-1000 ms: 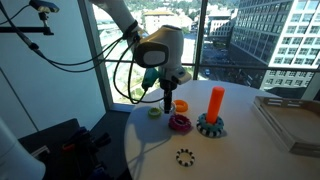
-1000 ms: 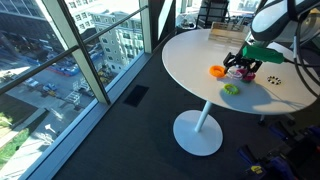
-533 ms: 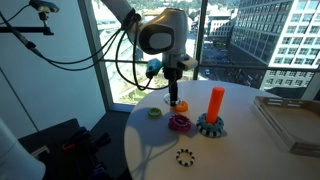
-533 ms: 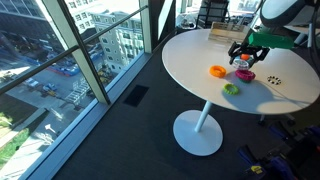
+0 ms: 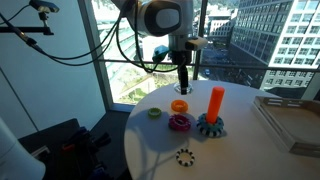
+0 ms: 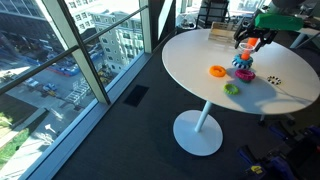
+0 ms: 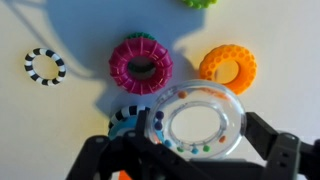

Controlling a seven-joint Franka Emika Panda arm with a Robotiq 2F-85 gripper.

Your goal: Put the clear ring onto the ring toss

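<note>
My gripper (image 7: 197, 142) is holding the clear ring (image 7: 197, 122), a transparent ring with small coloured beads inside. In an exterior view the gripper (image 5: 183, 84) hangs above the table, left of the ring toss's orange peg (image 5: 216, 99) on its teal gear base (image 5: 211, 126). The wrist view shows an edge of the teal base (image 7: 127, 117) just left of the held ring. In an exterior view the gripper (image 6: 250, 41) is above the toys; the peg is hard to make out there.
An orange ring (image 5: 179, 105) (image 7: 228, 67), a magenta ring (image 5: 180, 122) (image 7: 141, 62), a yellow-green ring (image 5: 155, 112) and a black-and-white striped ring (image 5: 184, 156) (image 7: 45, 66) lie on the round white table (image 6: 190, 60). A flat box (image 5: 292, 118) sits at the right.
The gripper has risen from table level by the orange ring and moved toward the peg, carrying the clear ring.
</note>
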